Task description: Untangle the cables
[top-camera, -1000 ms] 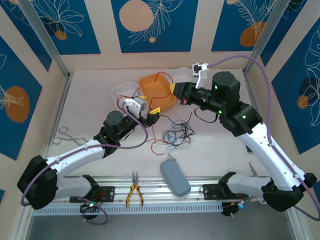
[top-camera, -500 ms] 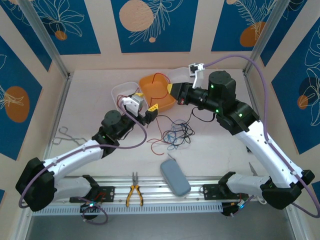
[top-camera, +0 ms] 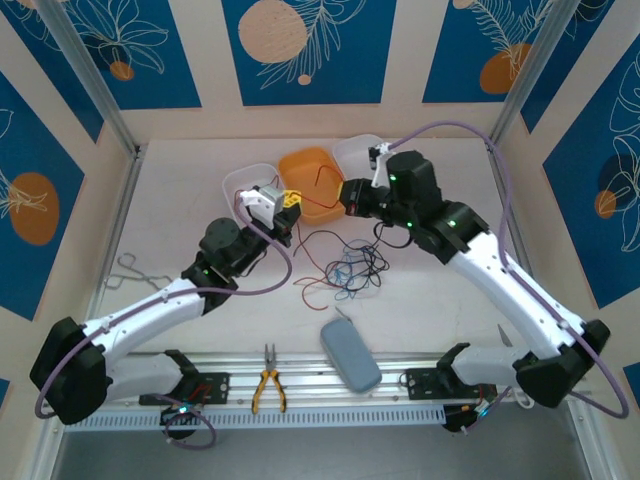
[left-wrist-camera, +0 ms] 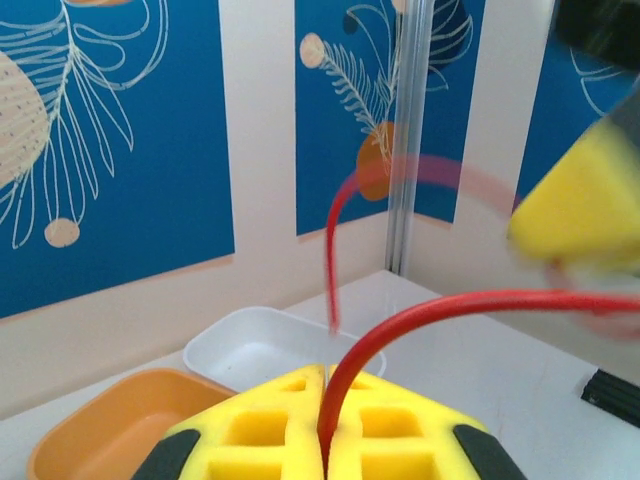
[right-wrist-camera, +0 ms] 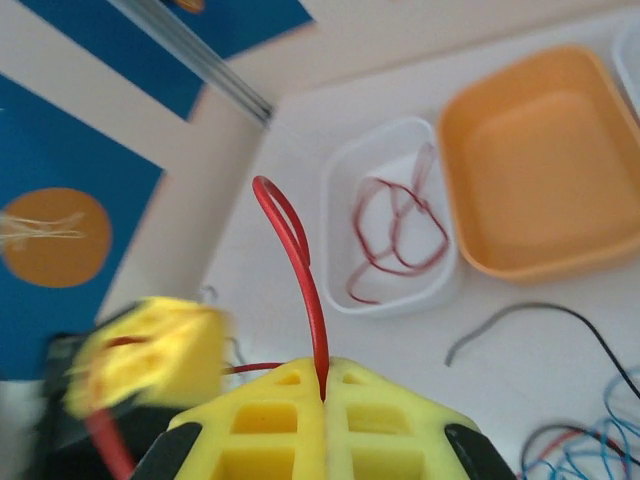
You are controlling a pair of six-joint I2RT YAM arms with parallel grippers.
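red cable (left-wrist-camera: 450,302) pinched twice
your left gripper (left-wrist-camera: 322,400) and right gripper (right-wrist-camera: 322,392) both clamp it; ease them apart slowly, clear of the tangle (top-camera: 352,268).

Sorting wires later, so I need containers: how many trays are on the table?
3. A white tray on the left, an orange tray in the middle, a second white tray on the right, partly hidden.
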